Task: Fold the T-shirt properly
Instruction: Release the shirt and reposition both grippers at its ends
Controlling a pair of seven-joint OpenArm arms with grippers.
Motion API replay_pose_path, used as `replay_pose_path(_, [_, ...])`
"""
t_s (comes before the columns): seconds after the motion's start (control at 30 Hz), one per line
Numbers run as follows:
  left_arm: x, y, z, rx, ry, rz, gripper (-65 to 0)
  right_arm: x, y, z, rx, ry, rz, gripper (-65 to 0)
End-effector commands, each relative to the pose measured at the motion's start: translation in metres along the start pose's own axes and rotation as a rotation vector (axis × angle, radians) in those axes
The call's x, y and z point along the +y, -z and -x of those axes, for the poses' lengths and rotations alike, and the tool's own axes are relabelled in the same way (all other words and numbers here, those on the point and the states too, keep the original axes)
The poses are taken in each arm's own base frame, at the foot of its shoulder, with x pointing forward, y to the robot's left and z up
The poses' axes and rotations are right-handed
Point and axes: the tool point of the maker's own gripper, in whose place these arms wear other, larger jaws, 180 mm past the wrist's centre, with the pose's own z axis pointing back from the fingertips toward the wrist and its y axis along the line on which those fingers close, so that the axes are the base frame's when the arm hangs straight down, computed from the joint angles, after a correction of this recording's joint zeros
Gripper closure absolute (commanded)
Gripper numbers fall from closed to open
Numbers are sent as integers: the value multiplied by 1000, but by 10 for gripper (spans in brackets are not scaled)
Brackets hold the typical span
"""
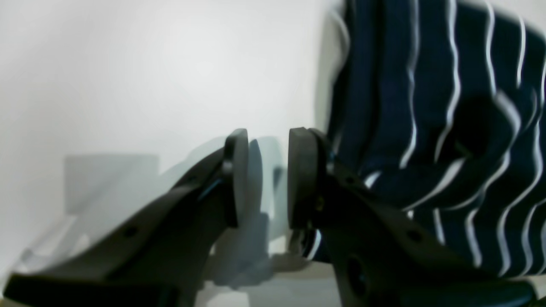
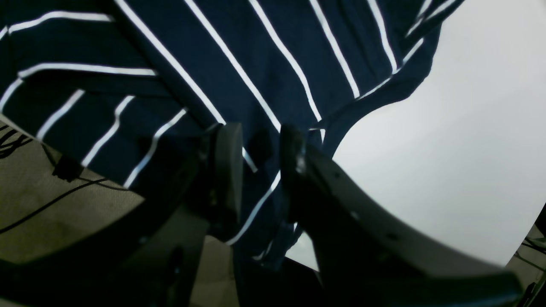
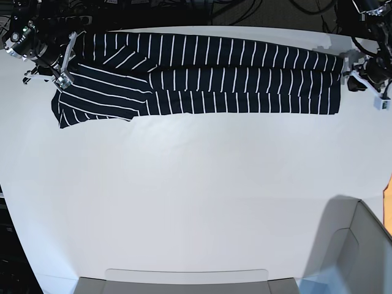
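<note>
The dark navy T-shirt (image 3: 214,73) with thin white stripes lies stretched in a long band along the table's far edge. My left gripper (image 3: 356,73) is at the shirt's right end. In the left wrist view the left gripper (image 1: 267,179) is open with nothing between its fingers, and the shirt (image 1: 448,128) lies just right of it. My right gripper (image 3: 61,75) is at the shirt's left end, by the sleeve. In the right wrist view the right gripper (image 2: 261,170) has its jaws apart, with striped cloth (image 2: 256,51) in the gap between the fingers.
The white table (image 3: 196,202) spreads out in front of the shirt. A grey box (image 3: 361,245) stands at the front right corner and a grey tray edge (image 3: 184,278) at the front. Floor with cables (image 2: 42,200) shows past the table's edge by the right gripper.
</note>
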Motion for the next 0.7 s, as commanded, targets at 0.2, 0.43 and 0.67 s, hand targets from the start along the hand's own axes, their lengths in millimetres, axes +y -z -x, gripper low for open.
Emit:
replay_pose_path(0.2, [-7, -7, -13, -19, 3, 46, -174, -5, -2, -15, -42, -30, 9, -161])
replay_pose_path(0.43, [-13, 0, -3, 16, 10, 67, -174, -3, -1, -17, -43, -41, 0, -161])
replay_pose_path(0.67, [-23, 6, -2, 28, 26, 90, -174, -4, -1, -18, -46, -41, 2, -161])
